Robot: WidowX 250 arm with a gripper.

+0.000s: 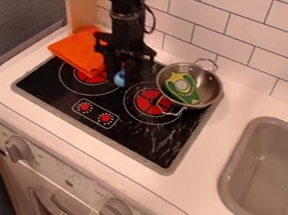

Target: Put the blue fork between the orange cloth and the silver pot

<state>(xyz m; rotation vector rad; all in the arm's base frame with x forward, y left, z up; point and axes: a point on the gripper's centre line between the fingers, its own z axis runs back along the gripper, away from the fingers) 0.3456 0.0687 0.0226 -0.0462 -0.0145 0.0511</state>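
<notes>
Currently over the cooktop point(112, 135): claw point(122, 74) low, blue fork point(119, 79) at its tip

Taking my whole view as the dial, the white tabletop point(238, 128) carries everything I'm working among. The white oven front point(68, 185) sits below its edge at seven o'clock, and the black cooktop is set into it around the middle, reaching out towards nine. I have the grey sink point(266, 169) at four o'clock. My arm point(125, 13) comes down from the top edge, just left of twelve.

At two o'clock the silver pot point(211, 81) stands on the cooktop's back right part, one handle towards one o'clock and the other towards the red burner point(152, 103). The orange cloth point(77, 52) lies rumpled between ten and eleven, partly on the cooktop's back left corner.

My claw hangs at eleven o'clock, between cloth and pot; I can't tell whether it's clamped on the fork or released. A toy green pepper half point(183, 89) lies in the pot. Smallest is the visible blue bit of fork, right at the claw's tip, between cloth and pot; I can't make out whether it touches the cooktop.
</notes>
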